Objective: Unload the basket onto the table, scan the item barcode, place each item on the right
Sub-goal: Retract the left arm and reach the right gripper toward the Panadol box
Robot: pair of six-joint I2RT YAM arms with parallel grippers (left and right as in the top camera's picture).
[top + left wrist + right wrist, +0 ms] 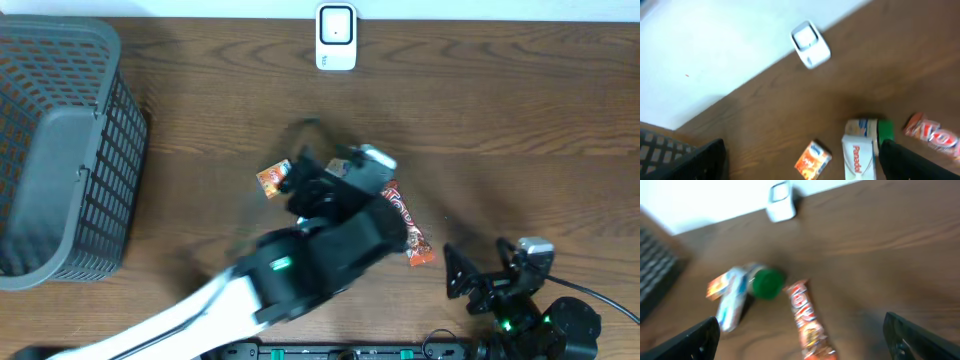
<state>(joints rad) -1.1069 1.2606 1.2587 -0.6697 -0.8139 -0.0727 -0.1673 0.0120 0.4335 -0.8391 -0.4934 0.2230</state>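
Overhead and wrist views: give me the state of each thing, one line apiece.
left gripper: open, empty
right gripper: open, empty
Panadol box: lying flat on the table
orange box: lying on the table, unheld
candy bar: lying flat, unheld
basket: upright
scanner: standing at the table's far edge

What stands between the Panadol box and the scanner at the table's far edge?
A green-capped jar lies between the Panadol box and the scanner. The orange box and candy bar lie to either side.

Panadol box (859,156) lies between orange packet (812,161) and candy bar (935,136).
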